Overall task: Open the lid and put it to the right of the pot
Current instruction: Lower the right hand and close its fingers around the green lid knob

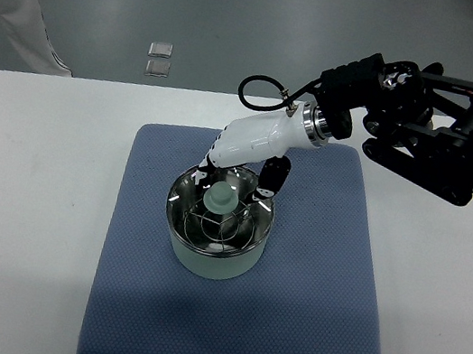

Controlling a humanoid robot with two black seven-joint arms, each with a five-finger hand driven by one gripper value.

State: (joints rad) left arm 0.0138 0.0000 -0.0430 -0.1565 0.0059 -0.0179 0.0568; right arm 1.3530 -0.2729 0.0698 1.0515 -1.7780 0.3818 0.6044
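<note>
White table [31, 196], spread across nearly the whole top view. On it, centred, 1 blue textured mat [303, 317], lying flat. Black right arm [446, 131], reaching in from the right edge, ending in the white right hand [243, 164] lowered over the far rim of the pot. Pale green pot [212, 264] with shiny steel inside, standing upright on the mat's middle. Glass lid [218, 220] seated on the pot, pale green knob [220, 198] on top. Fingers [271, 179] curved down around the knob, half open, not gripping it. Beyond the table, 2 small squares [158, 58] on the grey floor. Pale cloth [9, 9] at the left edge.
</note>
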